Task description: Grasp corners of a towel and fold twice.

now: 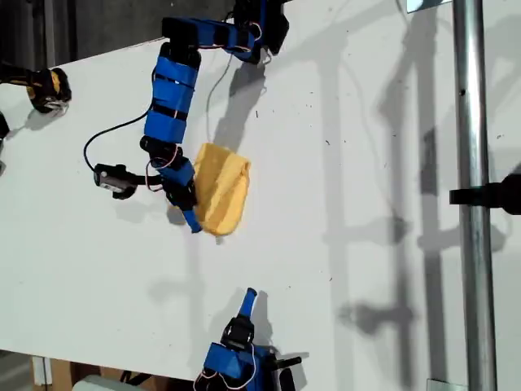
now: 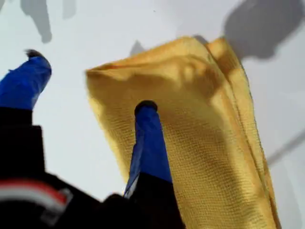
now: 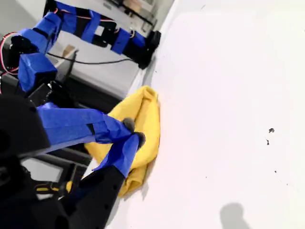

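The yellow-orange towel point(image 1: 222, 189) lies folded into a narrow oblong on the white table, with layered edges showing in the first wrist view point(image 2: 209, 133). My first gripper point(image 1: 190, 210) reaches down from the arm at the top of the exterior view and stands open point(image 2: 89, 81) at the towel's edge. One blue finger point(image 2: 148, 138) is over the cloth and the other point(image 2: 26, 78) is over bare table. My second gripper point(image 1: 251, 295) points up from the exterior view's bottom, apart from the towel, shut point(image 3: 133, 136) with nothing in it. No single corner can be picked out.
A yellow-and-black object point(image 1: 49, 88) sits at the exterior view's upper left. A metal pole point(image 1: 472, 195) with a black clamp runs down its right side. The white table point(image 1: 350, 163) stretches between towel and pole.
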### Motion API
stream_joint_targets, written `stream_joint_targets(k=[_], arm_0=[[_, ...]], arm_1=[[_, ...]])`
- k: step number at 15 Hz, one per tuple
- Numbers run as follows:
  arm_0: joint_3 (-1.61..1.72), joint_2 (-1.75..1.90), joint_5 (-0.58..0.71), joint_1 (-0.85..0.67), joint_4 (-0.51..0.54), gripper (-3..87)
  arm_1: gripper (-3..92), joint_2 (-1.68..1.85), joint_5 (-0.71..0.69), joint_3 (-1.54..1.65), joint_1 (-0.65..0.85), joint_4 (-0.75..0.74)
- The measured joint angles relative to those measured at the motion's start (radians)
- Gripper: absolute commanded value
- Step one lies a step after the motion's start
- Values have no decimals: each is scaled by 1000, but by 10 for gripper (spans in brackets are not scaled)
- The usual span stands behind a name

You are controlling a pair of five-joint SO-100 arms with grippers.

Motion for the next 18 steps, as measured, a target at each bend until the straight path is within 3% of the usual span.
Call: stream_joint_targets(k=[1, 4, 7, 8, 9, 14, 16, 18], arm_0=[[0, 0, 0, 0, 0, 0], [0, 0, 0, 0, -3, 9], [8, 0, 0, -9, -3, 15], [14, 0, 0, -17, -3, 15], [17, 0, 0, -23, -3, 17], [94, 0, -3, -55, -49, 79], [120, 0, -23, -55, -74, 81], [129, 0, -32, -87, -66, 81]], arm_1=[[94, 55, 0, 0, 2, 15], [81, 311, 0, 67, 25, 117], [72, 686, 0, 367, 103, 227], [-1, 842, 9, 491, 104, 252], [-1, 1005, 37, 624, 95, 278], [-2, 1821, 348, 1393, -48, 397], [-2, 2033, 449, 1551, -101, 514], [113, 2062, 560, 1672, -109, 535]])
